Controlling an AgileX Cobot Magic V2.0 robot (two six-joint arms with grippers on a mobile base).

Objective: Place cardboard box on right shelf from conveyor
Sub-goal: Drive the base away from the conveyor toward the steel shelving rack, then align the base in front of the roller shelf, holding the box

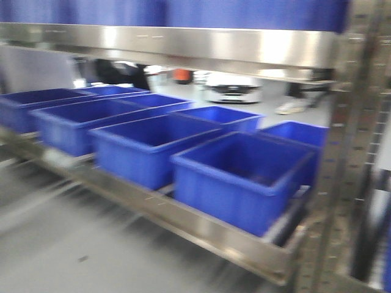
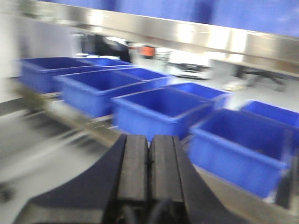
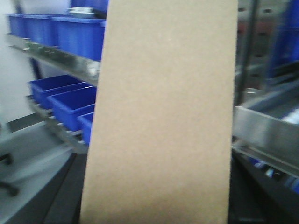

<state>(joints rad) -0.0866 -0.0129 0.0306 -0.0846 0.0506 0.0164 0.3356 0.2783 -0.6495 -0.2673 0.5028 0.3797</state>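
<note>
left gripper (image 2: 149, 142): pads pressed together, empty | cardboard box (image 3: 161, 116): upright, filling your right wrist view, just left of right shelf (image 3: 266, 126) | right gripper: hidden, hold can't be told | handling: likely light, stiff, smooth; pinch its narrow sides gently, expect slip

Upright cardboard box (image 3: 161, 112) fills mid-view — blue bins (image 3: 70, 100) on steel rack (image 3: 56, 59) behind.

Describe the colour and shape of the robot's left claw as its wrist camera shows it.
The left claw is dark grey and black: two flat, rectangular fingers with lengthwise ridges, rising from a broad base that flares out on both sides. No markings show; blur hides finer detail.
</note>
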